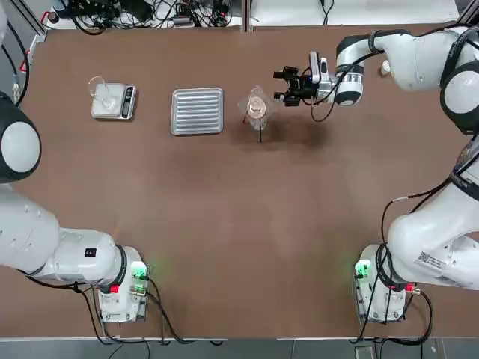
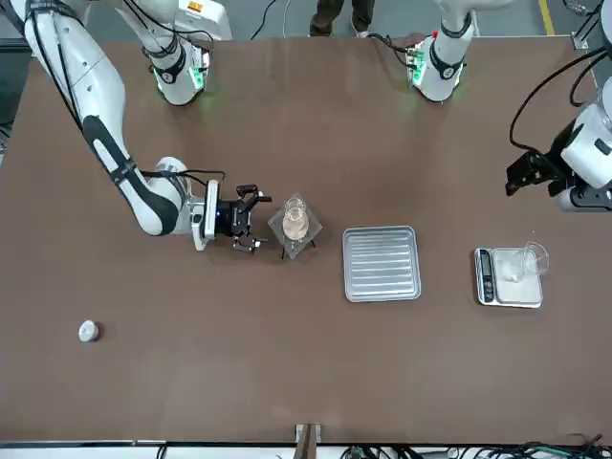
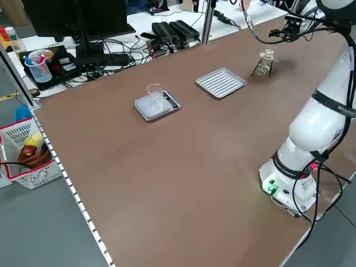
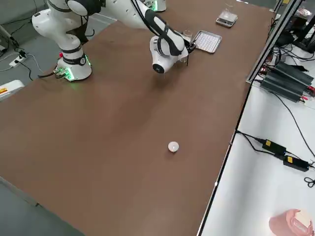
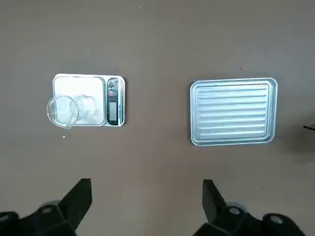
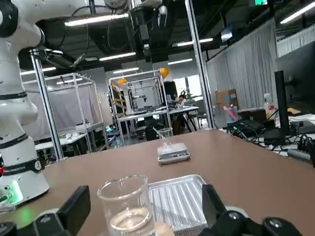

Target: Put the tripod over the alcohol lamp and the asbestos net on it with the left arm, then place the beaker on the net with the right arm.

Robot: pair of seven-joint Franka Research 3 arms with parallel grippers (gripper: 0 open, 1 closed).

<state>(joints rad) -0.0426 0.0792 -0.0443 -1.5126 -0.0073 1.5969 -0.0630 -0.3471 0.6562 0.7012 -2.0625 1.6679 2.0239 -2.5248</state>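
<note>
The beaker (image 1: 257, 105) stands on the asbestos net (image 2: 280, 222), which lies on the black wire tripod (image 1: 260, 133) at the table's far middle. The net hides the alcohol lamp beneath it. My right gripper (image 1: 282, 84) hovers level with the beaker just to its right, open and apart from it. In the right wrist view the beaker (image 6: 127, 204) sits between and beyond the spread fingers. My left gripper (image 2: 521, 177) hangs high over the far left, open and empty, looking down on scale and tray.
A ridged silver tray (image 1: 197, 111) lies left of the tripod. Further left a white scale (image 1: 112, 102) carries a clear glass vessel (image 1: 98, 88). A small white cap (image 1: 385, 67) rests at the far right behind the right arm.
</note>
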